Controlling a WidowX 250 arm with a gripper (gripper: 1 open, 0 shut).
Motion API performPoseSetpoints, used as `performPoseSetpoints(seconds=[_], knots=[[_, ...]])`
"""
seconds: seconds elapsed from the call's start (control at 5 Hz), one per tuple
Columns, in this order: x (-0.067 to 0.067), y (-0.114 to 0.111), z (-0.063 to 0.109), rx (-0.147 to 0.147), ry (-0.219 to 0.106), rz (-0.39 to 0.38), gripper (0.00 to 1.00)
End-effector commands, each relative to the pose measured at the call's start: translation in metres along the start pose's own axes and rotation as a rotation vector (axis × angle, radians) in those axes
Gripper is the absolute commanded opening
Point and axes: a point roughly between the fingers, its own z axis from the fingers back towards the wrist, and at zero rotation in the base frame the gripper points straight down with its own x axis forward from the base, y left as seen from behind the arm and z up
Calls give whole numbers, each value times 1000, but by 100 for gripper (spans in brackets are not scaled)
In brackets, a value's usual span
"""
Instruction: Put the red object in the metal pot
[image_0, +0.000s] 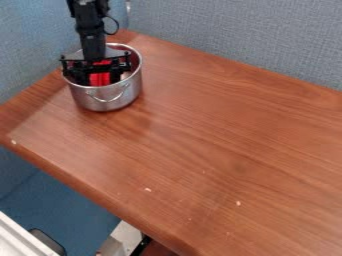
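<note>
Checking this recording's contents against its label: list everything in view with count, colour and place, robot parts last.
metal pot: one, shiny silver with a thin wire handle, near the far left edge of the table
red object: one, bright red, inside the pot, partly hidden by the claw
table: one, reddish-brown wood, filling most of the view
partition walls: grey-blue, behind the table and along its left side
white item: one, white, bottom left corner, cut off by the frame, identity unclear
claw: one, black, at the pot's mouth, around the red object; whether it grips cannot be told
arm: one, black, reaching down from the top left, with a looped cable
</note>
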Motion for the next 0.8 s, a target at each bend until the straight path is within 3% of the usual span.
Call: performPoseSetpoints(seconds=[0.0, 0.4, 0.6], knots=[[-5, -1, 22, -3, -61, 69, 0], [-15, -12, 32, 6, -67, 123, 0], [-9, -16, 33, 10, -69, 172, 0]])
